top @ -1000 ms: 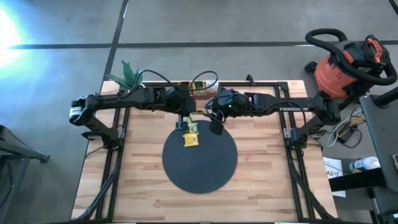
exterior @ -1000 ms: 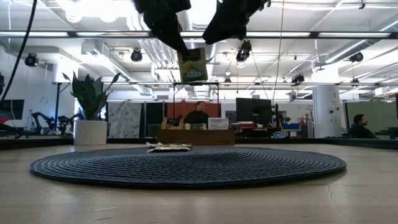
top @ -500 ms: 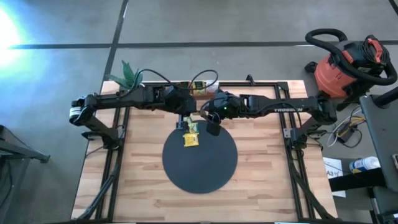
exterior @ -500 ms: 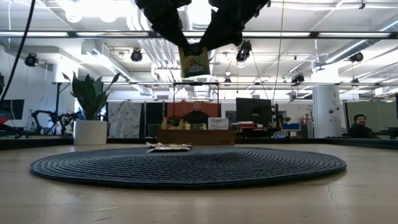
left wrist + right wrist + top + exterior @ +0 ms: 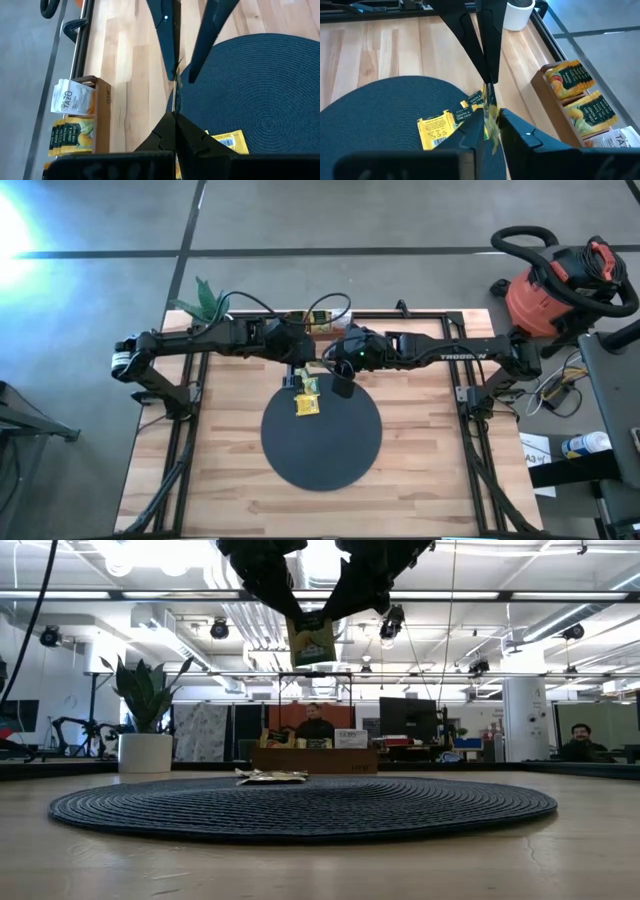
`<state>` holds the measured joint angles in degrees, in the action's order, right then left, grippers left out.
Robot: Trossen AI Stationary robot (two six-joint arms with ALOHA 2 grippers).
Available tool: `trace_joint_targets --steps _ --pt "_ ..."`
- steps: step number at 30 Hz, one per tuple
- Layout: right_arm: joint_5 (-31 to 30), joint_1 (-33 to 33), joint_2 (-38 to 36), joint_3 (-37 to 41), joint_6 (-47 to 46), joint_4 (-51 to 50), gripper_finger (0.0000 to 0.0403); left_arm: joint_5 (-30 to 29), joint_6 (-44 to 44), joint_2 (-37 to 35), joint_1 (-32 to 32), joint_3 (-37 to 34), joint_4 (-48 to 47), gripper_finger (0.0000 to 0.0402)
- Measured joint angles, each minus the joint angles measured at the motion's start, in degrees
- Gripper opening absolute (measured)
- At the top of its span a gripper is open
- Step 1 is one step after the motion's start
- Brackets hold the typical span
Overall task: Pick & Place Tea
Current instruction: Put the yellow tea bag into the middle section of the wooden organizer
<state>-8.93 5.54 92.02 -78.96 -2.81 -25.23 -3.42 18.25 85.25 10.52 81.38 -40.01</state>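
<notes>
A small green-and-yellow tea packet [image 5: 312, 641] hangs high above the far part of the black round mat [image 5: 322, 442]. My left gripper [image 5: 294, 614] comes at it from the left and is shut on it. From the right, my right gripper [image 5: 336, 612] is closing on the same packet. The right wrist view shows the packet edge-on [image 5: 490, 117] between my right fingers. Three yellow tea packets [image 5: 436, 131] [image 5: 470, 108] lie flat on the mat below. My left gripper pinches the packet's top edge near its left corner [image 5: 297, 623] between its two fingers, slanting down from the table's left. The packet hangs upright below the fingers, clear of the mat. My right gripper is closing on the packet's top edge near its right corner [image 5: 331, 622], one finger [image 5: 512, 131] on each side, slanting down from the table's right.
A brown wooden tray [image 5: 551, 100] holding several tea packets stands at the table's far edge behind the mat. A potted plant [image 5: 206, 301] sits at the far left corner. Black frame rails [image 5: 470, 430] run along the table's left and right sides.
My right gripper has come down and toward the table's left, from beside the hanging packet onto its upper right corner, and is closing on it. The packet stays upright in my left gripper.
</notes>
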Motion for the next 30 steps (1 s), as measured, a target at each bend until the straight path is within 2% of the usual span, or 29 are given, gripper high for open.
trace_joint_targets --steps 5,8,16,19,23,30 --pt "-0.01 0.04 0.01 0.00 0.00 0.02 0.0017 0.00 -0.24 0.00 0.00 0.00 0.01 0.0000" --pt "0.02 0.04 0.01 0.00 -0.01 0.07 0.0010 -0.02 -0.86 0.00 0.00 0.00 0.02 0.0008" --pt "0.00 0.11 0.03 0.00 -0.43 0.11 0.0008 -1.14 -3.38 0.00 0.00 0.00 0.51 0.0087" --pt "-0.02 0.37 0.06 0.00 -1.14 0.20 0.0008 -2.57 -4.32 -0.01 0.00 -0.02 0.50 0.0105" --pt "-1.84 1.39 0.08 0.00 -1.28 0.22 0.0008 -2.91 -8.05 -1.02 0.00 -0.09 0.15 0.0108" --pt "-1.28 6.53 0.08 0.00 -0.47 0.77 0.0008 -4.56 -17.32 -5.57 -0.02 -0.09 -2.47 0.0108"
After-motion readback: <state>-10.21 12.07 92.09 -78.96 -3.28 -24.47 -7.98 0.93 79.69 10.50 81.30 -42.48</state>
